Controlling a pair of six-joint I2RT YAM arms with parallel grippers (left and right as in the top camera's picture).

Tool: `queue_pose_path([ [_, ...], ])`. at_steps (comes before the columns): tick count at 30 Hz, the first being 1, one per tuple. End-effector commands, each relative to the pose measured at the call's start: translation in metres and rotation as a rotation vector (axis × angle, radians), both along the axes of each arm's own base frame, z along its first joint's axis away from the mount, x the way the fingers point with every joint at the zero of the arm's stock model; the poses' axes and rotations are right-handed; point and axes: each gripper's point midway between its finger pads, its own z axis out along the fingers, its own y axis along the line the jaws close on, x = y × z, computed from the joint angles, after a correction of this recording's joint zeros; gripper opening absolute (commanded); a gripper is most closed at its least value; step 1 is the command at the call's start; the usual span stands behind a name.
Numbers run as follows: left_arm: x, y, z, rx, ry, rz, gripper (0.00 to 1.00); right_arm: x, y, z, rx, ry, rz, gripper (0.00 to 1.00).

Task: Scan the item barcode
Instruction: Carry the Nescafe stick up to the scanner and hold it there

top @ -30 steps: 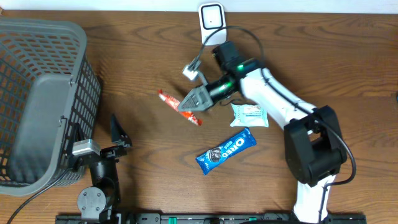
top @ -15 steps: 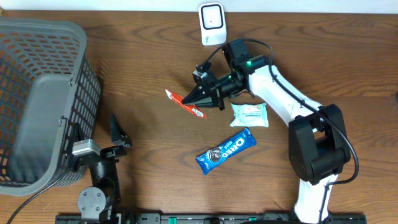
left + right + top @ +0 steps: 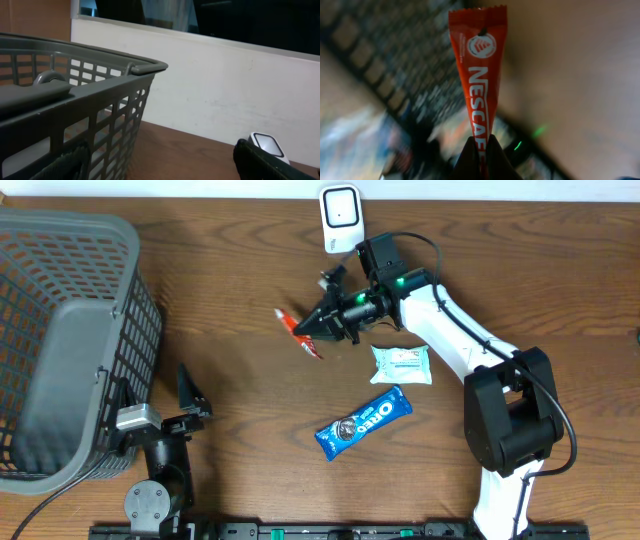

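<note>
A red Nescafe stick sachet (image 3: pixel 300 333) (image 3: pixel 480 75) hangs in the air over the middle of the table, below and left of the white barcode scanner (image 3: pixel 340 218). My right gripper (image 3: pixel 326 324) (image 3: pixel 481 149) is shut on the sachet's middle, and its printed side faces the wrist camera. No barcode shows on that side. At the front left my left gripper (image 3: pixel 152 398) (image 3: pixel 162 167) stands open and holds nothing. In the left wrist view the scanner (image 3: pixel 267 145) shows behind the right finger.
A grey plastic basket (image 3: pixel 60 340) (image 3: pixel 90 90) fills the left side. A blue Oreo pack (image 3: pixel 364 422) and a white-green packet (image 3: pixel 402 364) lie on the wooden table right of centre. A white wall runs behind the scanner.
My right gripper has swung the sachet up and to the right, closer to the scanner. The left arm has stayed still.
</note>
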Motion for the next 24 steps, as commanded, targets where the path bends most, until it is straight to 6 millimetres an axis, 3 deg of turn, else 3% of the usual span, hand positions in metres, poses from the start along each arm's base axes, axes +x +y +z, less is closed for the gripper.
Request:
queue_pose_path([
  [1, -0.001, 0.0, 0.002, -0.007, -0.01, -0.003, 0.92, 0.05, -0.045, -0.044, -0.391, -0.038, -0.348, 0.01],
  [6, -0.001, 0.0, 0.002, -0.007, -0.011, -0.003, 0.92, 0.073, -0.067, -0.054, -0.507, 0.001, -0.57, 0.01],
  [9, -0.001, 0.0, 0.002, -0.007, -0.011, -0.003, 0.92, 0.097, -0.085, -0.054, -0.55, -0.03, -0.734, 0.01],
  [15, -0.001, 0.0, 0.002, -0.007, -0.01, -0.003, 0.92, 0.15, -0.113, -0.031, -0.58, -0.247, -0.993, 0.02],
  [24, -0.001, 0.0, 0.002, -0.007, -0.01, -0.003, 0.92, 0.203, -0.138, 0.017, -0.584, -0.525, -1.223, 0.02],
])
